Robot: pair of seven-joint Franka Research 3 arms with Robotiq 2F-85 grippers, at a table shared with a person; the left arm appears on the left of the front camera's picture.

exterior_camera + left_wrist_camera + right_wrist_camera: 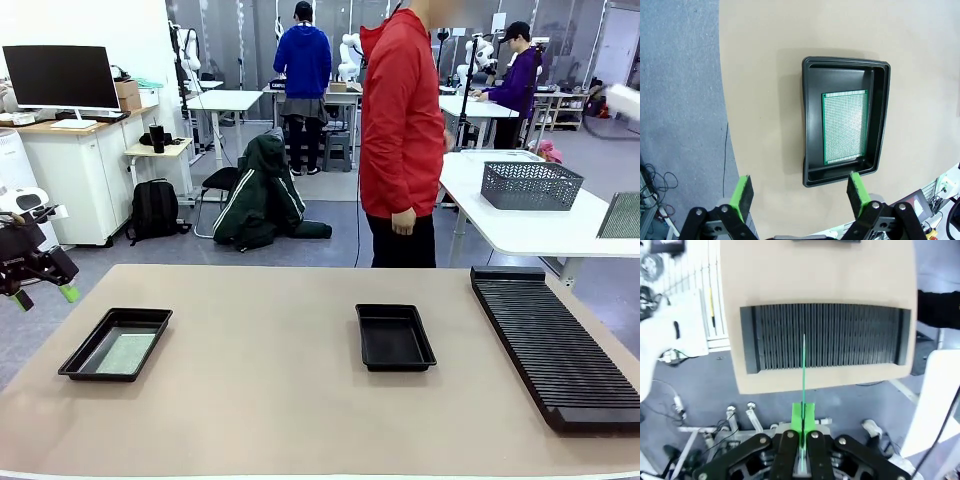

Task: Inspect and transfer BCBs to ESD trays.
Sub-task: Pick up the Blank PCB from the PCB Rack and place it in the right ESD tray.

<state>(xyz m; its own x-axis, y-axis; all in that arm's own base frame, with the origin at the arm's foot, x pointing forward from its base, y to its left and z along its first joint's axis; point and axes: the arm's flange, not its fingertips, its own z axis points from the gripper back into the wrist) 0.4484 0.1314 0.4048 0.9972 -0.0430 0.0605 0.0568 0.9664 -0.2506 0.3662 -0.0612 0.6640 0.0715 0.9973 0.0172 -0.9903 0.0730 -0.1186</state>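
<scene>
1. Left end effector [45, 297] hangs off the left edge of the counter [270, 410] in the front view, with its green tips apart. The left ESD tray [82, 342] sits near that side, and a flat BCB [126, 353] lies inside it. The middle ESD tray [394, 340] has nothing in it. A long black rack [560, 350] lies on the right side. A person in a red top [400, 130] stands across the counter and touches nothing.
2. In the left wrist view, the left end effector [800, 194] is wide open and holds nothing. It hovers beside the left ESD tray [812, 125]. The BCB [845, 127] rests flat on the tray floor, closer to one long wall.
3. In the right wrist view, the right end effector [803, 422] is pinched shut on a second BCB [803, 360], seen on its thin edge above the rack [855, 335]. I cannot tell if its far edge sits in a slot. I think this board is being moved from rack to tray. Next it should be looked over, turned flat, lowered gently into the empty middle tray, and let go.
</scene>
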